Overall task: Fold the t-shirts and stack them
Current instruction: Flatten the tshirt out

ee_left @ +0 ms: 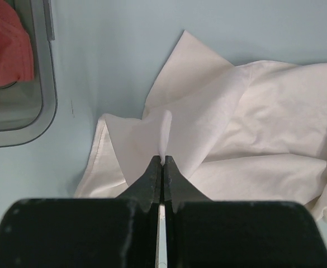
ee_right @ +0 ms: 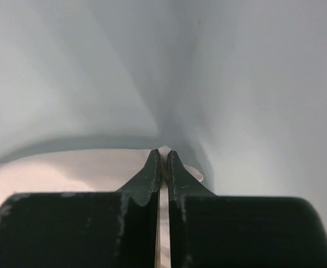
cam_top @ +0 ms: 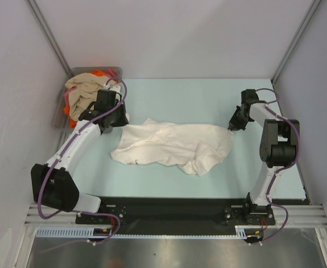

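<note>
Left fingers [ee_left: 156, 168] tight on white t-shirt [ee_left: 252, 123] fold; right fingers [ee_right: 155, 163] likewise, apparently, grip mostly hidden.

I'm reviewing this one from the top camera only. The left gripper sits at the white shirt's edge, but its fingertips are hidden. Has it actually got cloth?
Observer: Yes. The left wrist view shows the left gripper shut on a raised pinch of the white t-shirt.
Operator: And the right one, at the other end?
Observer: The right wrist view shows the right gripper shut too, with a sliver of the same pale cloth caught between its tips.
</note>
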`<action>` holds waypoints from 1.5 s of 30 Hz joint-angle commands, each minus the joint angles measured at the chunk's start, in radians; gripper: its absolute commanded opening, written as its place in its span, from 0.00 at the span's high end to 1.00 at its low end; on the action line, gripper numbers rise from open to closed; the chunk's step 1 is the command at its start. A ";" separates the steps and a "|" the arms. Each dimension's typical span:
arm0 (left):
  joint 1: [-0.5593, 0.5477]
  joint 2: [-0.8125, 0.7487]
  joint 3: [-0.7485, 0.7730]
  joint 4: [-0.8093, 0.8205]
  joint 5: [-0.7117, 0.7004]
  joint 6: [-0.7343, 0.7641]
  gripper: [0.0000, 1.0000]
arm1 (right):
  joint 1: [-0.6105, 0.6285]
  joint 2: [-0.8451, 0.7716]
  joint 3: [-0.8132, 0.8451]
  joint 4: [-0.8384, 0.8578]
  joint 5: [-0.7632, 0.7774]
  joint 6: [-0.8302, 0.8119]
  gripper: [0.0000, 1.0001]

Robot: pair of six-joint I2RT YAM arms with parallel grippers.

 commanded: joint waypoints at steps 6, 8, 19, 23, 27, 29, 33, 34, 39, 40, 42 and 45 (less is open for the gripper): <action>0.005 -0.202 0.226 -0.044 -0.023 -0.015 1.00 | 0.009 -0.411 0.171 -0.142 -0.013 0.009 1.00; 0.005 -0.244 0.304 -0.067 -0.023 -0.022 1.00 | 0.003 -0.535 0.214 -0.152 -0.021 0.005 1.00; 0.005 -0.478 0.599 -0.022 0.041 -0.025 1.00 | 0.020 -1.100 0.285 -0.136 0.028 -0.132 1.00; 0.005 -0.539 0.682 0.039 0.118 -0.032 1.00 | 0.061 -1.250 0.317 -0.106 0.108 -0.156 1.00; 0.005 -0.585 0.724 0.119 0.158 -0.042 1.00 | 0.078 -1.333 0.348 -0.060 0.182 -0.201 1.00; 0.005 -0.582 0.730 0.163 0.188 -0.037 1.00 | 0.087 -1.323 0.377 -0.063 0.177 -0.213 1.00; 0.005 -0.510 0.748 0.256 0.253 -0.023 1.00 | 0.089 -1.270 0.382 -0.052 0.173 -0.216 1.00; 0.005 -0.484 0.759 0.261 0.254 -0.023 1.00 | 0.087 -1.260 0.380 -0.044 0.177 -0.215 1.00; 0.005 -0.264 0.930 0.214 0.211 -0.048 1.00 | 0.089 -1.082 0.438 -0.059 0.277 -0.227 1.00; 0.005 -0.180 0.960 0.203 0.207 -0.052 1.00 | 0.087 -1.039 0.454 -0.076 0.298 -0.232 1.00; 0.005 -0.107 1.009 0.203 0.204 -0.057 1.00 | 0.087 -0.940 0.463 -0.096 0.355 -0.233 1.00; 0.023 0.046 1.023 0.233 0.222 -0.080 1.00 | 0.084 -0.831 0.414 -0.041 0.395 -0.232 1.00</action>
